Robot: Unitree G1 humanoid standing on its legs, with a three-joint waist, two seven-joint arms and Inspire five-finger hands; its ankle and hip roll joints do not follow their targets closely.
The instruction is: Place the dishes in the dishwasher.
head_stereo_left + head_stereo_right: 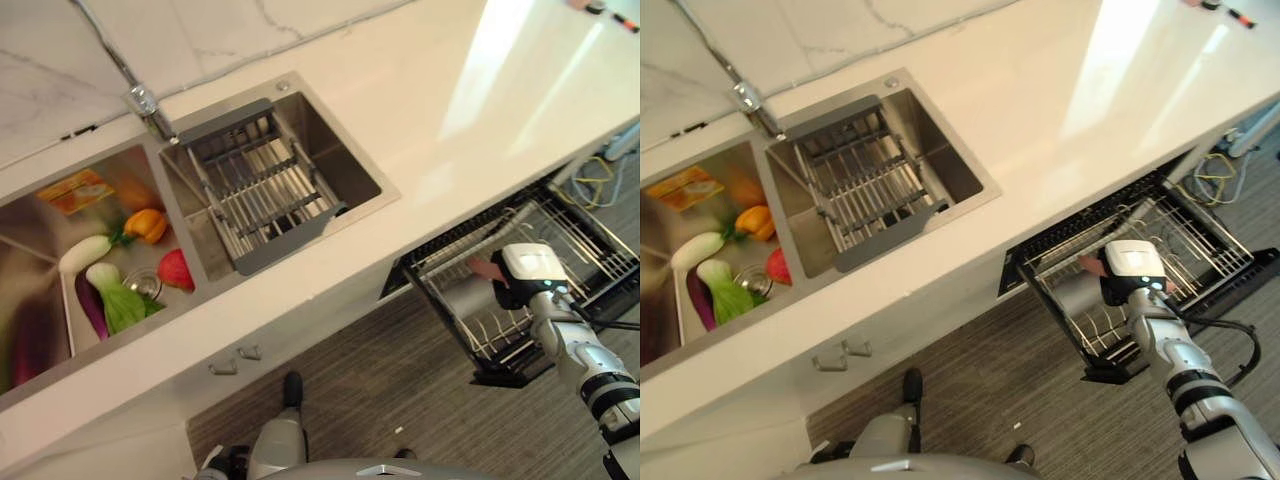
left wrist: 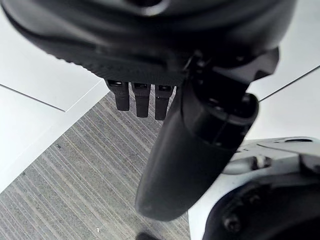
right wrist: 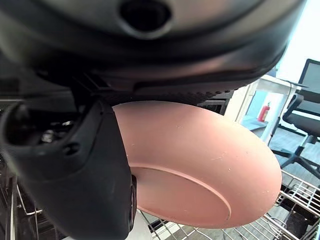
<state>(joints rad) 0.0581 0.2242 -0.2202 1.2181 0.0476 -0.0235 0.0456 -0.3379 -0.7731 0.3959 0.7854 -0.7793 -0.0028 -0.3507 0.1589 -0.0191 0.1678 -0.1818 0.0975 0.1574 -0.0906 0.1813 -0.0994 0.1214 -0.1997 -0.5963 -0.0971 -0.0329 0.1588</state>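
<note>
Right hand (image 3: pixel 75 170) clamped on a pink plate (image 3: pixel 200 165), thumb pressed across the underside near the foot ring, rim pinched against the fingers hidden above. Plate held over the pulled-out dishwasher rack (image 1: pixel 560 250), near the rack's middle, a sliver of pink visible beside the wrist (image 1: pixel 487 268). Left hand (image 2: pixel 195 150) hanging low over the striped floor, fingers loosely straight, holding nothing.

Step in hand, by judgement: lowering the plate into the rack. Best done by tipping the plate on edge, lining the rim up with a gap between the wire tines, easing down until the wires take the weight, and only then loosening the thumb. Probable risk: a smooth rim slipping sideways if released early or set across the tines rather than between them.

Materials and shapes: plate round, shallow, matt pink, faintly scratched, with a raised circular foot; likely plastic or glazed ceramic, cannot tell which. Rack of thin silvery wire in a rectangular grid with upright tines. Countertop (image 1: pixel 450 110) pale, glossy, stone-like. Sink (image 1: pixel 345 150) of brushed steel, a grey slatted drainer (image 1: pixel 260 195) across its right basin; toy vegetables (image 1: pixel 120 290) in the left basin.
</note>
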